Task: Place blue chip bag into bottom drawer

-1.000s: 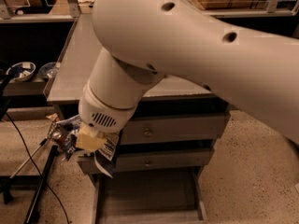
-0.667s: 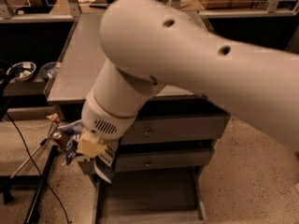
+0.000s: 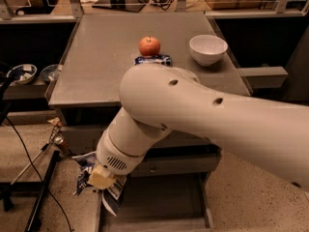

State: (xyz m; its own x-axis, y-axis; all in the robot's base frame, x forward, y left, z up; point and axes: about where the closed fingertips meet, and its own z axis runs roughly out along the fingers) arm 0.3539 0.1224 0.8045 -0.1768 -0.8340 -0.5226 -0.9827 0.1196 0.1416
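Observation:
The blue chip bag hangs crumpled off the floor at lower left, its white label panel facing up. My gripper is at the end of the big white arm and is shut on the bag's top. The bag's lower end hangs over the left front corner of the bottom drawer. That drawer is pulled out under the cabinet as a shallow grey tray. The fingers themselves are mostly hidden behind the wrist and the bag.
On the grey table top stand a red apple, a short blue can and a white bowl. A closed drawer front sits above the open one. Bowls rest on a left shelf. Cables and a black stand lie on the floor at left.
The arm has dropped and swung, uncovering the table top with the apple and bowl. The gripper with the bag has moved down and a little right, toward the open drawer's left corner.

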